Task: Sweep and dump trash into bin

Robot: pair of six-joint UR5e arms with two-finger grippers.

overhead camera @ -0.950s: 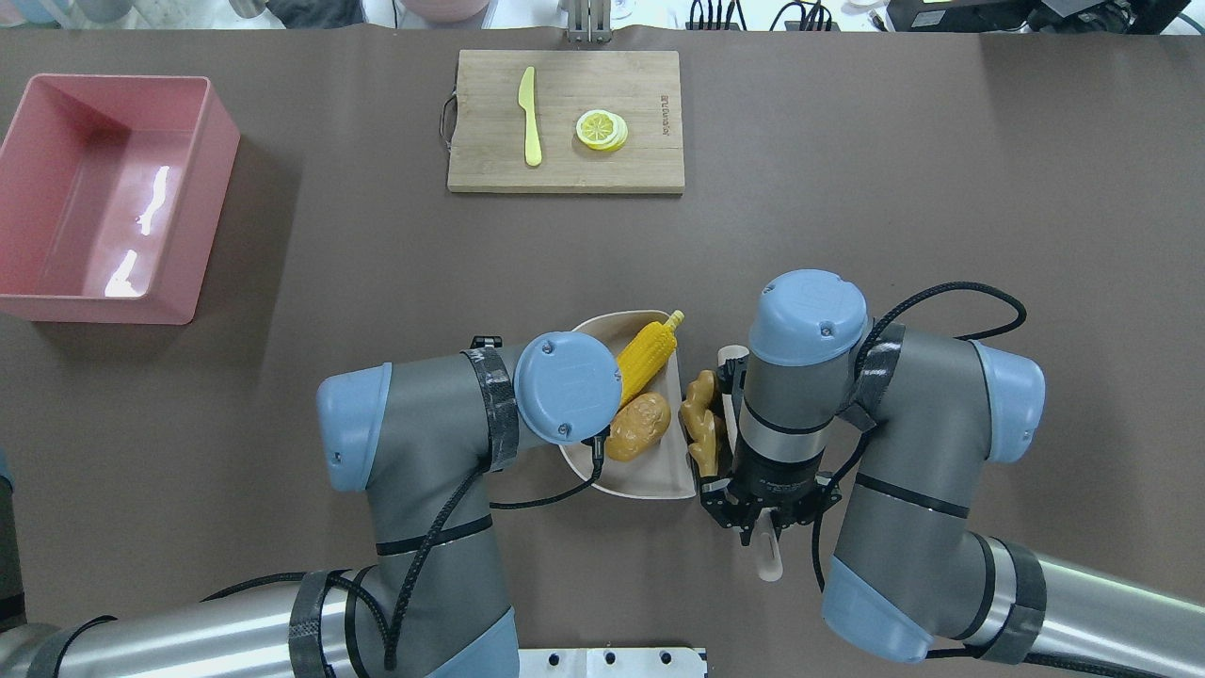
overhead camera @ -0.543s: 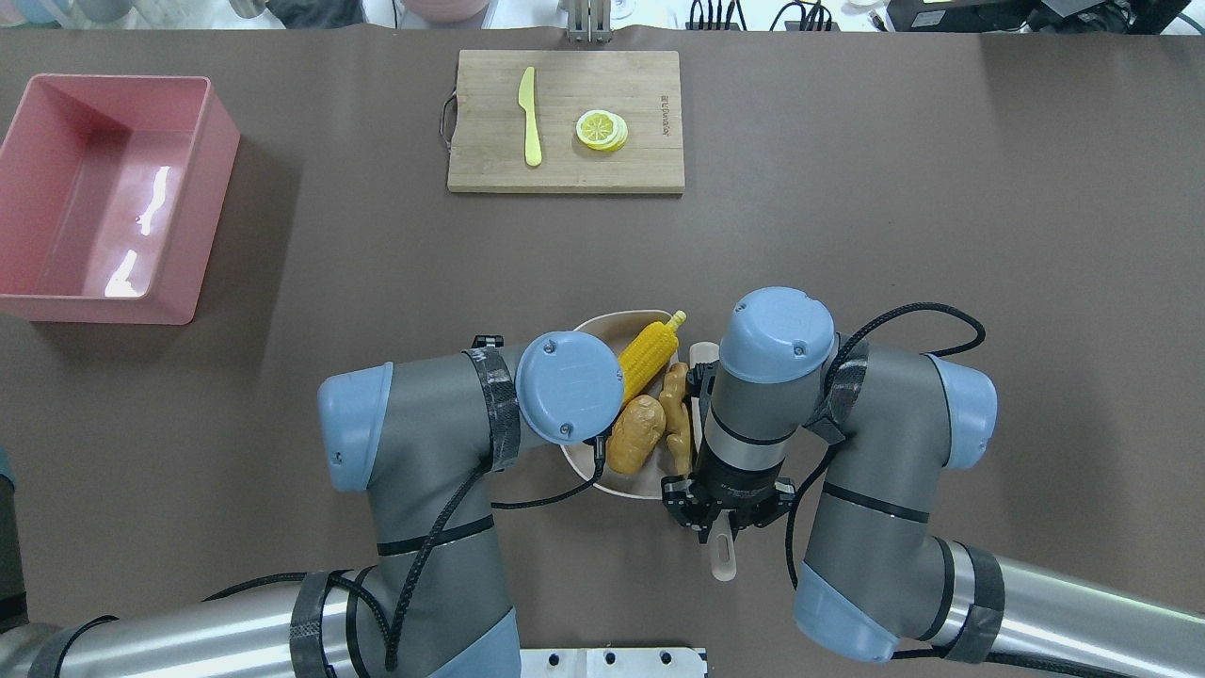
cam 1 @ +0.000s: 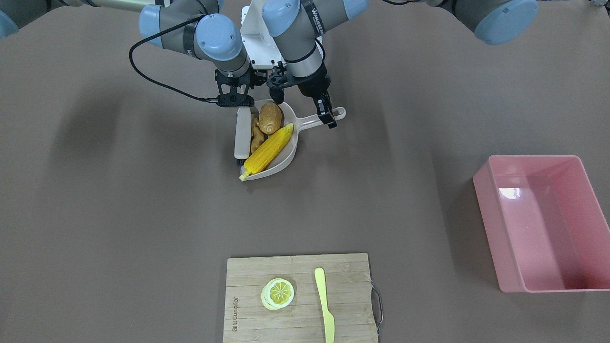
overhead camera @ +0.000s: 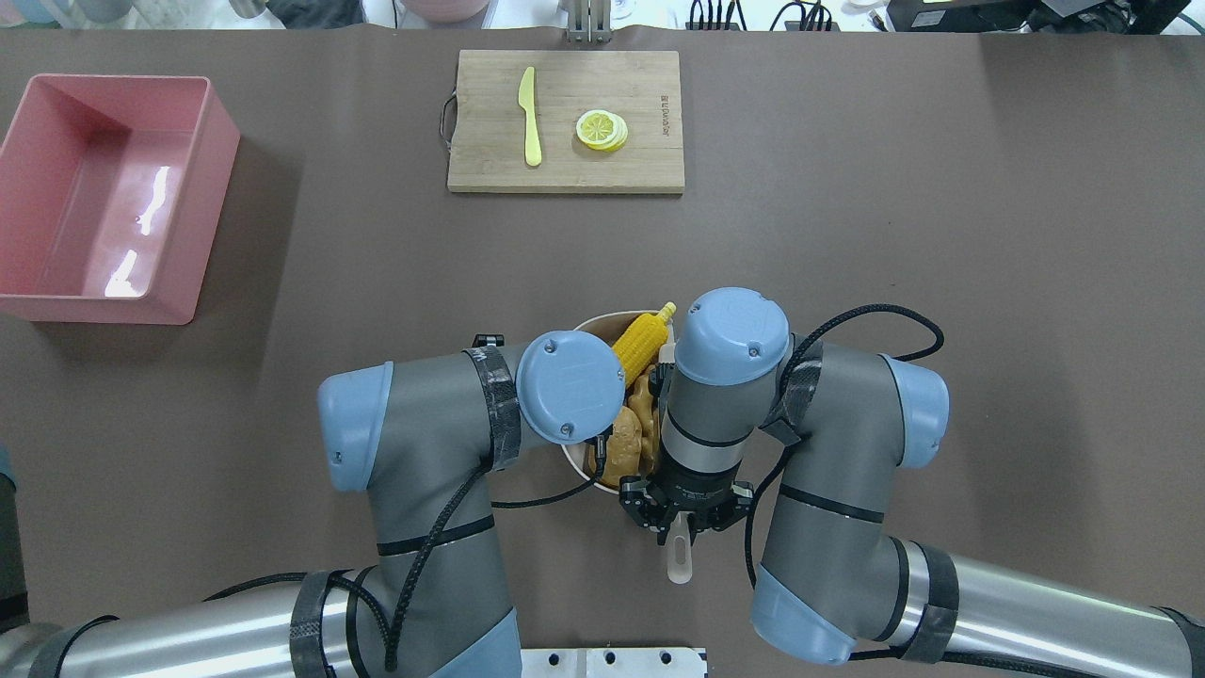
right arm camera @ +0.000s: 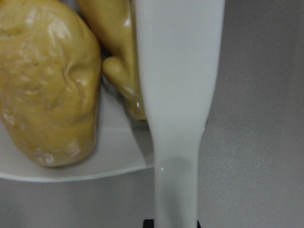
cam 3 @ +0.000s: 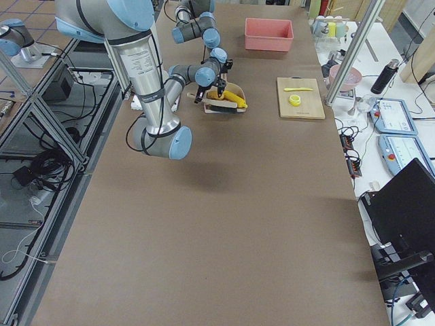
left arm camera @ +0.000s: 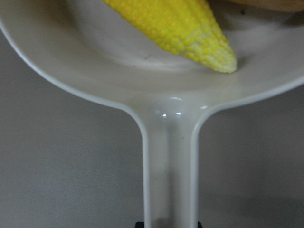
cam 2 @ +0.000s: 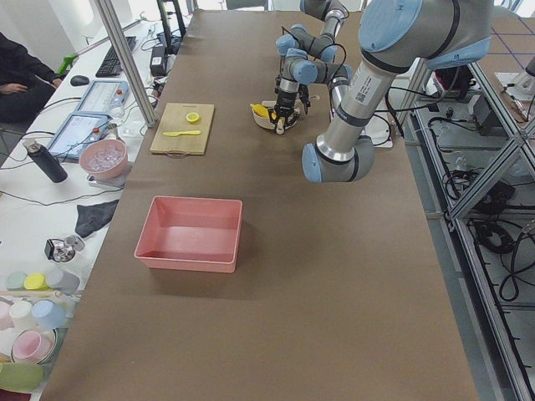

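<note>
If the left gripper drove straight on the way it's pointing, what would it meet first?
The left gripper clamps the dustpan handle, and the tabletop under it comes first.

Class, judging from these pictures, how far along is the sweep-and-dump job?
Done: corn, potato and ginger lie in the dustpan. In hand: left gripper holds its handle, right gripper holds the brush at its mouth. Left: tipping them into the pink bin, which holds none.

Glossy pink plastic bin (overhead camera: 215, 169), smooth shiny dustpan (left arm camera: 171, 156), grained wooden board (overhead camera: 650, 160), matt tabletop (overhead camera: 894, 188) — pebbled corn cob (left arm camera: 180, 23)
</note>
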